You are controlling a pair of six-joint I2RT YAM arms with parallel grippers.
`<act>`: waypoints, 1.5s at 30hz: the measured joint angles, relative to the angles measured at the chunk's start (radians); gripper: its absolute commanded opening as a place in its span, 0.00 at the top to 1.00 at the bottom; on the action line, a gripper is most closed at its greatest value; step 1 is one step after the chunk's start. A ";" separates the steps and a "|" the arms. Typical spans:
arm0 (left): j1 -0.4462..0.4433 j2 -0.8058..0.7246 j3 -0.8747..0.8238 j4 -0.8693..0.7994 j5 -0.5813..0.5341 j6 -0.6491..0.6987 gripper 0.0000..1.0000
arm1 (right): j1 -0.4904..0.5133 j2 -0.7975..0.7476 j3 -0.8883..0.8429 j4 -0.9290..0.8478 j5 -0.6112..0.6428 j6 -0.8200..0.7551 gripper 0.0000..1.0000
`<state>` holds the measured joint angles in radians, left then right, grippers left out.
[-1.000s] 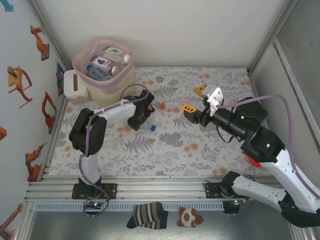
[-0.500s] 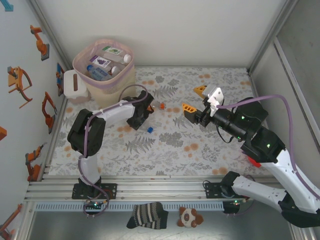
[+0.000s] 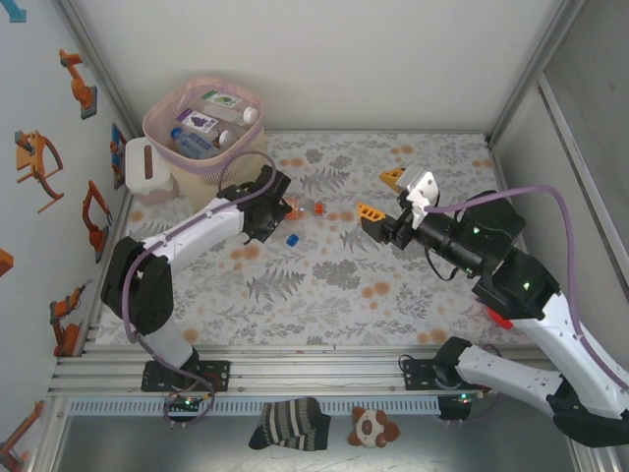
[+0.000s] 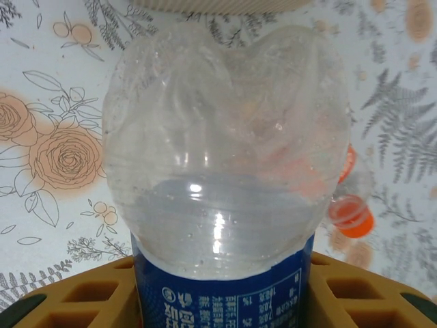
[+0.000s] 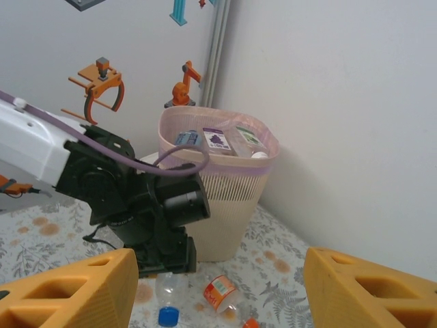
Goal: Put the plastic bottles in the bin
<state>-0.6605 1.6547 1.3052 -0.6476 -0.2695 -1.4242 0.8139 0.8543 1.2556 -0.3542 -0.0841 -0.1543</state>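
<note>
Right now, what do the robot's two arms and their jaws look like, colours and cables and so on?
Both arms mix white shells with black joint housings. The left arm and the right arm each trail a looping purple cable. Small green lights dot the right arm's black section. The jaws are orange-yellow plastic blocks with square moulded pockets.
</note>
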 measured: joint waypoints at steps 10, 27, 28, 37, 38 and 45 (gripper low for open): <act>0.000 -0.143 0.061 -0.010 -0.029 0.069 0.58 | 0.000 0.030 0.000 0.001 0.000 0.000 0.36; 0.132 -0.264 0.266 0.034 -0.023 0.268 0.59 | 0.000 0.043 0.000 0.008 -0.004 0.000 0.36; 0.151 -0.266 0.282 0.035 -0.023 0.278 0.59 | 0.000 0.043 0.000 0.008 -0.004 0.000 0.36; 0.319 -0.259 0.464 0.051 0.011 0.350 0.59 | 0.000 0.056 0.004 0.015 -0.004 0.000 0.36; 0.340 -0.252 0.482 0.052 0.018 0.351 0.59 | 0.000 0.059 0.005 0.014 -0.004 0.000 0.36; 0.449 -0.148 0.610 0.051 0.098 0.350 0.56 | 0.000 0.072 0.023 0.015 -0.005 0.000 0.36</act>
<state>-0.2115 1.5070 1.9156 -0.5964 -0.1719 -1.0740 0.8139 0.9264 1.2789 -0.3393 -0.0887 -0.1543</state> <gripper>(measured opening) 0.436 0.644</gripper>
